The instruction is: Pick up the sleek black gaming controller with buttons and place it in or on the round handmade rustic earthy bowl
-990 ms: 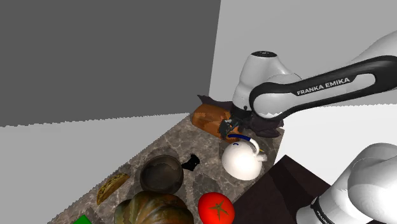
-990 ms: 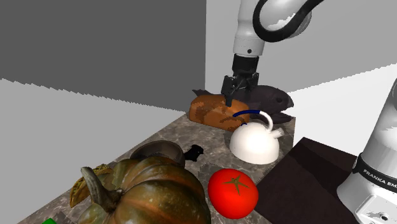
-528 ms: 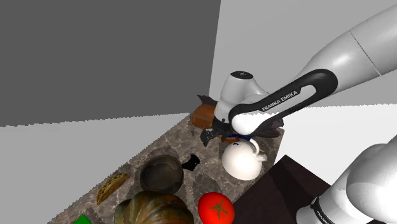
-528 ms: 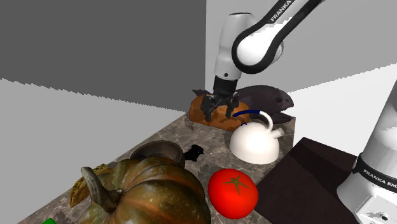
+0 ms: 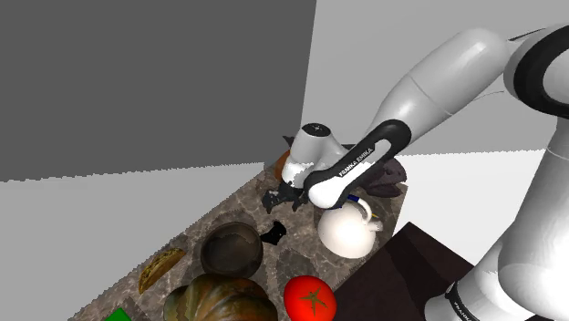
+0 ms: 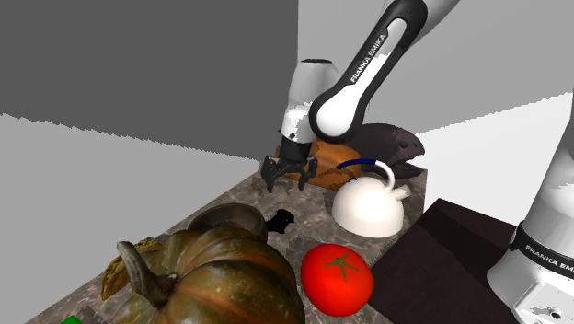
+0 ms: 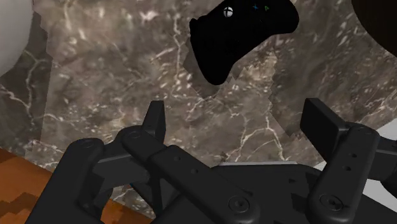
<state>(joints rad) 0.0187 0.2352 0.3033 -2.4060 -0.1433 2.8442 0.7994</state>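
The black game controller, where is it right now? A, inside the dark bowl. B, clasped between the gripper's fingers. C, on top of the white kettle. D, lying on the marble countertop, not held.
D: in the wrist view the game controller lies flat on the marble countertop, ahead of the open gripper, whose fingers stand clear of it.

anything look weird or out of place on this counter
Nothing looks spilled or broken. The one odd item is the black controller, lying flat on the marble counter among food: a pumpkin, a tomato and a dark fish.
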